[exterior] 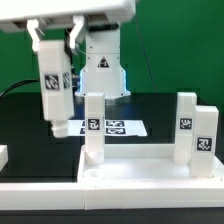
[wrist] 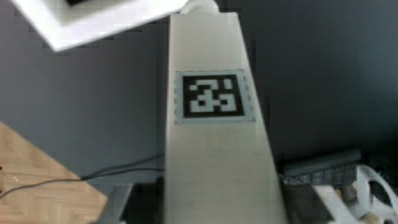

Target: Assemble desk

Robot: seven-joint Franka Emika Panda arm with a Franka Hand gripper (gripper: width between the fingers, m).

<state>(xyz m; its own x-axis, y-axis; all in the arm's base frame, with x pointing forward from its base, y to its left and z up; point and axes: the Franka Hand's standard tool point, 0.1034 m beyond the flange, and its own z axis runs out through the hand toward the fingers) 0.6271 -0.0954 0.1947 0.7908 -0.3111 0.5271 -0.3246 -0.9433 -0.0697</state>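
My gripper (exterior: 55, 60) is shut on a white square desk leg (exterior: 55, 100) and holds it tilted above the black table, just off the exterior view's left of the tabletop panel (exterior: 135, 170). In the wrist view the same leg (wrist: 217, 110), with its black-and-white tag, runs between my fingers (wrist: 135, 200); my gripper (wrist: 222, 205) closes on its end. One leg (exterior: 93, 125) stands upright at the panel's left corner. Two more tagged legs (exterior: 187, 125) (exterior: 205, 142) stand at its right end. A corner of the panel (wrist: 80, 25) shows beyond the held leg.
The marker board (exterior: 115, 126) lies flat on the black table behind the panel. The robot base (exterior: 105, 65) stands at the back. A low white rail (exterior: 40, 195) runs along the front, and a white piece (exterior: 3, 155) sits at the left edge.
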